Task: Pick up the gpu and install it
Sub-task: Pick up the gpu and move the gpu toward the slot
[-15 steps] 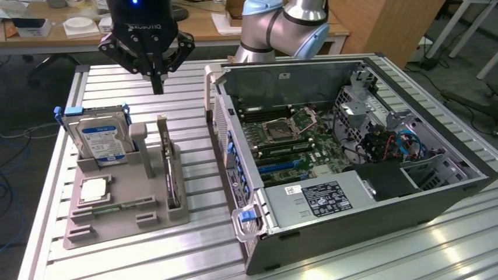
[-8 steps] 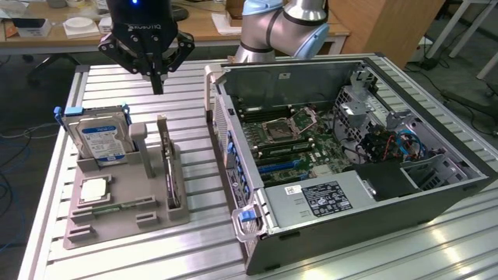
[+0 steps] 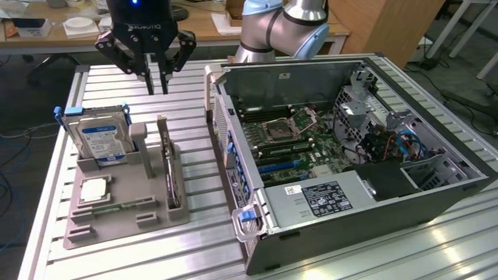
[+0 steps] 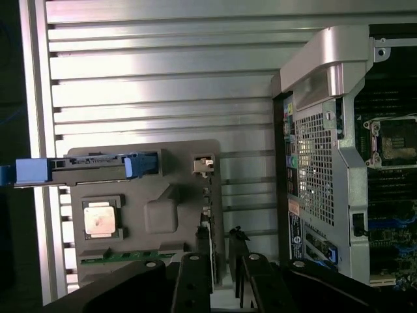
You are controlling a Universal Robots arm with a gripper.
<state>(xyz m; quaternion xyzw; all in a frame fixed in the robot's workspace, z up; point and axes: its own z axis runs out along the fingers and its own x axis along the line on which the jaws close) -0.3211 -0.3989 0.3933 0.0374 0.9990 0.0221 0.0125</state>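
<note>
The end effector (image 3: 156, 90) is held above the table (image 3: 186, 256), fingers slightly apart and empty. The gpu (image 3: 169, 169) is stood on edge in the grey holder (image 3: 125, 219), clear of the end effector, on the exterior view's left of the open computer case (image 3: 350, 204).

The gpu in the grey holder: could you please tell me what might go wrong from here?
1. The gpu stands on edge, a thin target; the hand, empty and only slightly open, could land on its top edge instead of straddling it.
2. The hard drive stands close by in the same holder; the hand might clip it.
3. The case wall rises right beside the holder and could snag the card on the way in.
</note>
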